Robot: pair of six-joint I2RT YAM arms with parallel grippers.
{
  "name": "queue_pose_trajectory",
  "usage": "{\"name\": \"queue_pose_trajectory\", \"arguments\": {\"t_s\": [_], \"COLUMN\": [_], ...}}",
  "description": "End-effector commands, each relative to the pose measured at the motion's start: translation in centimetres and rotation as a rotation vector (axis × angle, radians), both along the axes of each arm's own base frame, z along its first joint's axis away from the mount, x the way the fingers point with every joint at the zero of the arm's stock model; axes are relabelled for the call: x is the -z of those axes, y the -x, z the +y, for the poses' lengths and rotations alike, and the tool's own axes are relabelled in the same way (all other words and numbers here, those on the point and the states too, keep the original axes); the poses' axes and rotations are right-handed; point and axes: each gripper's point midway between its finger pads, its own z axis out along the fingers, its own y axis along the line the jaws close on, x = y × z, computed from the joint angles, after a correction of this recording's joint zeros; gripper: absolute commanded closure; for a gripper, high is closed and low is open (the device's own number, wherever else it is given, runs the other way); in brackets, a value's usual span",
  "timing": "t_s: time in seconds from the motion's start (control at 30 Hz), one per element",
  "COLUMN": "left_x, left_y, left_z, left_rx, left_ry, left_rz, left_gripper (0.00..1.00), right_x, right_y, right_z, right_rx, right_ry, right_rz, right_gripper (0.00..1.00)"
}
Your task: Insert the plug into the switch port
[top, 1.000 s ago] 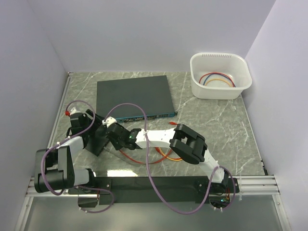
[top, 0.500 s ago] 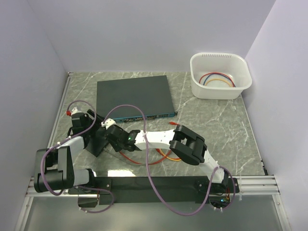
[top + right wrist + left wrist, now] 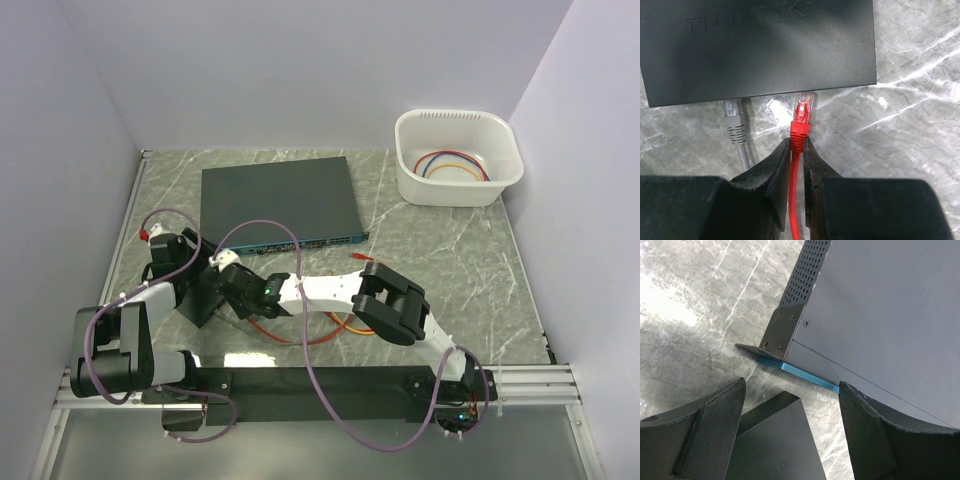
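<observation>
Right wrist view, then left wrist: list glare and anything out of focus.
Right wrist: a small white glare spot on the marble table just left of the red plug, which is sharp; left wrist: a washed-out bright patch on the table at left, the switch crisp.

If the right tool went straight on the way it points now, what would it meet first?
The red plug pinched in the right tool would likely hit the near edge of the black slab first, beside the grey plug; depth is unclear.
</observation>
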Motion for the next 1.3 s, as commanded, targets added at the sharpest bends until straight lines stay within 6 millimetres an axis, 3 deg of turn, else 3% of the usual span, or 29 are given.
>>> {"name": "queue_pose_trajectory", "arguments": {"t_s": [0.0,0.47,0.7,1.03,1.27], "left_x": [0.2,0.4,0.6,1.1,1.1], "left_y": [0.1,0.1,0.1,0.0,0.0], "left_z": [-0.4,-0.3,-0.2,-0.1,-0.2], "left_rx": [0.013,0.008,-0.001,-0.007,-0.005], "left_ry": [-0.003,-0.013,-0.021,-0.024,-0.025], "left_rz": [0.025,0.036,0.047,0.070,0.072], "left_gripper": [0.19,0.19,0.19,0.19,0.19], "right_x": [-4.1,-5.6,-5.1,-4.2,-3.6], "right_y": [0.1,0.2,2.0,3.2,2.6], "right_z": [1.9,3.3,3.9,2.4,1.5], "right_rx": [-0.011,-0.026,-0.055,-0.046,-0.025], "right_ry": [-0.095,-0.121,-0.116,-0.097,-0.066], "right_rz": [-0.036,-0.040,-0.013,0.002,-0.021], "right_gripper": [1.00,1.00,1.00,1.00,1.00]}}
